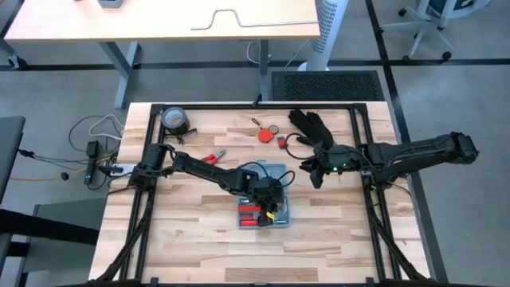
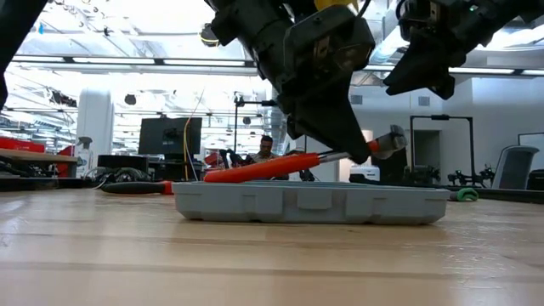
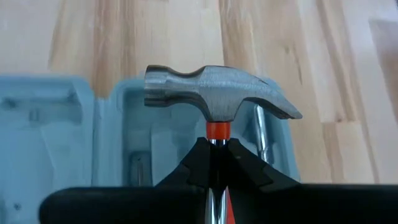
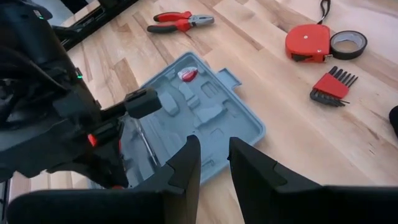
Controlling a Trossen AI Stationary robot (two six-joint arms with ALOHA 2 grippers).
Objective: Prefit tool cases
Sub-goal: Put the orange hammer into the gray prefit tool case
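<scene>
One hammer (image 3: 217, 96) in L gripper (image 3: 214, 155), over case (image 4: 205, 118).

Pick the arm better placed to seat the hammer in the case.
Left. Its gripper already grips the steel-headed, orange-handled hammer over the flat blue-grey plastic tool case. The right gripper hovers beside the case holding nothing, fingers slightly apart.

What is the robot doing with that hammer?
The left gripper is shut on a hammer and holds it tilted over the open blue-grey tool case, with the head above the case's recesses. The right gripper hangs open above the table beside the case, holding nothing. Pliers, a red tape measure and hex keys lie on the table.
</scene>
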